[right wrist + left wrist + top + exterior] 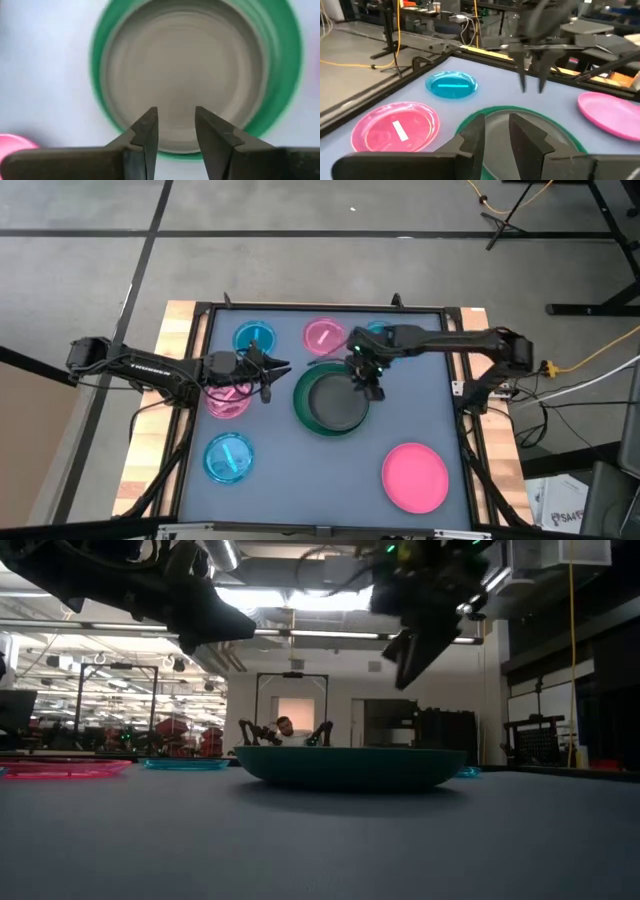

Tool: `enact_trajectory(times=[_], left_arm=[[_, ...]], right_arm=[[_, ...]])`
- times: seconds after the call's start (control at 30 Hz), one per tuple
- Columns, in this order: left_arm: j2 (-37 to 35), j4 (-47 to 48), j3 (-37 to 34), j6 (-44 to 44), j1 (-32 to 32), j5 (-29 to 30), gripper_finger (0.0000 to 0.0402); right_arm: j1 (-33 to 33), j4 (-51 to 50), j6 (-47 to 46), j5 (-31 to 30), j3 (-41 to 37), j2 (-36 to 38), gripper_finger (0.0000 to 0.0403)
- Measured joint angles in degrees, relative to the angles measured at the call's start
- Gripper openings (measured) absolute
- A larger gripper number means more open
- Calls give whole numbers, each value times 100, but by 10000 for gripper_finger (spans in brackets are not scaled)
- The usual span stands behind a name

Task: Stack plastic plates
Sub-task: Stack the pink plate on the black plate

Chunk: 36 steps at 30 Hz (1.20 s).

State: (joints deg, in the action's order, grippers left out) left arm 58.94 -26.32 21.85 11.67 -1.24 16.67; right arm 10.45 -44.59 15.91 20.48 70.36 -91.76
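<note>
A dark grey plate (333, 400) lies inside the large dark green plate (303, 405) at the table's middle; both also show in the right wrist view, grey (185, 75) and green rim (296, 55). My right gripper (368, 388) hangs open and empty above the grey plate's right part, well clear of it in the low view (412, 652). My left gripper (283, 370) is open and empty, in the air just left of the green plate, its fingers (527, 137) pointing toward it. A hot pink plate (415, 476) lies near right.
Small plates lie flat on the mat: blue (256, 338), pink (324, 336) and blue (380, 331) along the far side, pink (228, 400) under my left arm, blue (229, 458) near left. A raised black frame (200, 320) rims the table.
</note>
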Motion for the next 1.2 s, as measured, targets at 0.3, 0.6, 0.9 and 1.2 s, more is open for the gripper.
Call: enact_trajectory(times=[0.3, 0.6, 0.9, 1.2], left_arm=[[2, -27, 0, 21, 570, 192, 82], [100, -121, -2, 43, 1046, 229, 82], [846, -776, -2, 325, 1350, 235, 82], [1477, -1369, -2, 342, 1624, 169, 82]], right_arm=[[-913, 472, -1320, -1307, -1309, 1055, 120], [-1820, 120, -2717, -1599, -1958, 1377, 120], [-2489, 398, -4214, -1475, -2997, 2464, 120], [-3205, 935, -5821, -1444, -4302, 3903, 120]])
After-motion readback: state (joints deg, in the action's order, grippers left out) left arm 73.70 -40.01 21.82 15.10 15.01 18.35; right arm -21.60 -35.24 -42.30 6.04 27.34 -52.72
